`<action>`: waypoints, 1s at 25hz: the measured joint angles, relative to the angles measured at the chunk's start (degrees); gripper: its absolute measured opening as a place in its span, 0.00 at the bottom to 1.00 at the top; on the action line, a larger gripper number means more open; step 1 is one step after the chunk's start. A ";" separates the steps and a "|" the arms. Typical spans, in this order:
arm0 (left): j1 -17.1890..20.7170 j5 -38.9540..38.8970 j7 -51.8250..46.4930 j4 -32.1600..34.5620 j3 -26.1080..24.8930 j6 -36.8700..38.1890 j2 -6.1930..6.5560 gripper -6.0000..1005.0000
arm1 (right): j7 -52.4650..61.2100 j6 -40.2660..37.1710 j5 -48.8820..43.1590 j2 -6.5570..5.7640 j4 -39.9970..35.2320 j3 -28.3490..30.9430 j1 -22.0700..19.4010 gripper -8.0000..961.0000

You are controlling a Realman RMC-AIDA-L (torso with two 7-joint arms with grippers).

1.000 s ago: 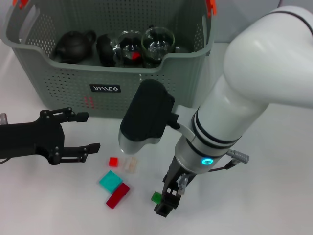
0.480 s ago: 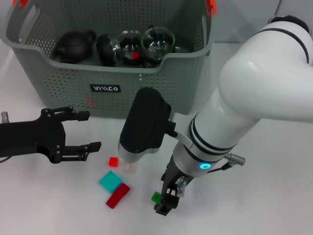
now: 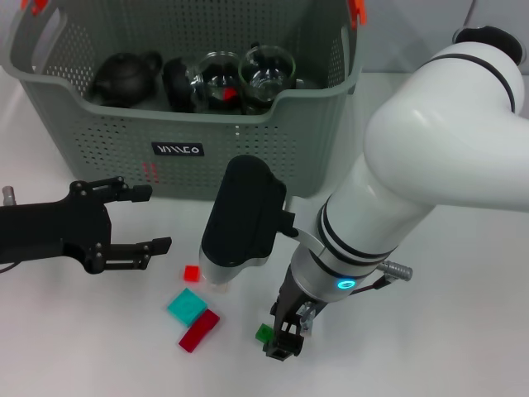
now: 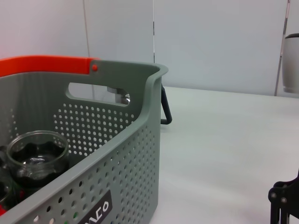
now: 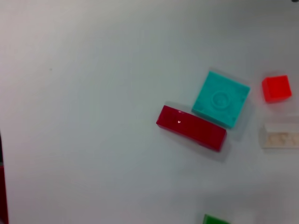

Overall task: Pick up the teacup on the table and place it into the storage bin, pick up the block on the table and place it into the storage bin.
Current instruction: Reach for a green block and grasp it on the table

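The grey-green storage bin [image 3: 273,141] stands at the back; it fills the left part of the left wrist view. Two glass teacups [image 3: 266,68] [image 4: 37,151] and a dark teapot [image 3: 124,76] lie inside it. Blocks lie on the white table in front: a small red one [image 3: 192,272] [image 5: 276,88], a teal one [image 3: 187,307] [image 5: 220,99], a dark red one [image 3: 199,330] [image 5: 191,128], a clear one [image 5: 280,135] and a small green one [image 3: 264,332] [image 5: 216,219]. My right gripper [image 3: 283,341] hangs low, right beside the green block. My left gripper [image 3: 155,219] stands open at the left, empty.
The bin has orange handle clips [image 3: 356,10] [image 4: 46,65] and a black label [image 3: 178,150]. My bulky white right arm [image 3: 430,165] covers much of the table's right side. Bare table lies to the right of the bin [image 4: 224,140].
My right arm's upper part has swung slightly to the front and left, while its gripper has stayed by the green block. The left gripper has barely moved.
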 joint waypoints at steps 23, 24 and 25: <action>0.01 0.00 0.00 0.00 -0.01 -0.16 0.00 0.83 | -0.98 2.88 1.70 0.18 1.70 -1.47 0.01 0.52; 0.00 0.00 0.00 0.00 -0.01 -0.17 0.00 0.83 | -1.12 2.88 1.70 0.18 1.70 -1.49 0.02 0.52; -0.01 0.00 0.00 0.00 -0.01 -0.23 0.00 0.83 | -1.30 2.88 1.70 0.19 1.70 -1.54 0.02 0.52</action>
